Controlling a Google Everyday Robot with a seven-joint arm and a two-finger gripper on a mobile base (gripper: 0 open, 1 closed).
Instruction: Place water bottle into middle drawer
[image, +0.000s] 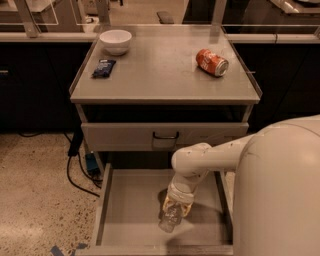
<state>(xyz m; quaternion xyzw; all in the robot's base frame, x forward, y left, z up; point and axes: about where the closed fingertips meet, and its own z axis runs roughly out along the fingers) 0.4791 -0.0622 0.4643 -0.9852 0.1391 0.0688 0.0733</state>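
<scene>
The claw (178, 204) hangs low over the open middle drawer (129, 212), clamped on the one water bottle (170, 220). The bottle tilts down and to the left, inside the drawer's walls near the floor. Above sits one closed drawer front (120, 136) with one black handle (165, 135). The surface (160, 75) on top carries three things, well apart: one red can (212, 62) on its side, one white bowl (115, 41) and one dark packet (104, 67).

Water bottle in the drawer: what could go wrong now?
The water bottle hangs tilted under the gripper, low inside the middle drawer. Let go like that, it might tip over and roll. The bulky arm also sits close to the drawer's side and could bump it when lifting out.
</scene>
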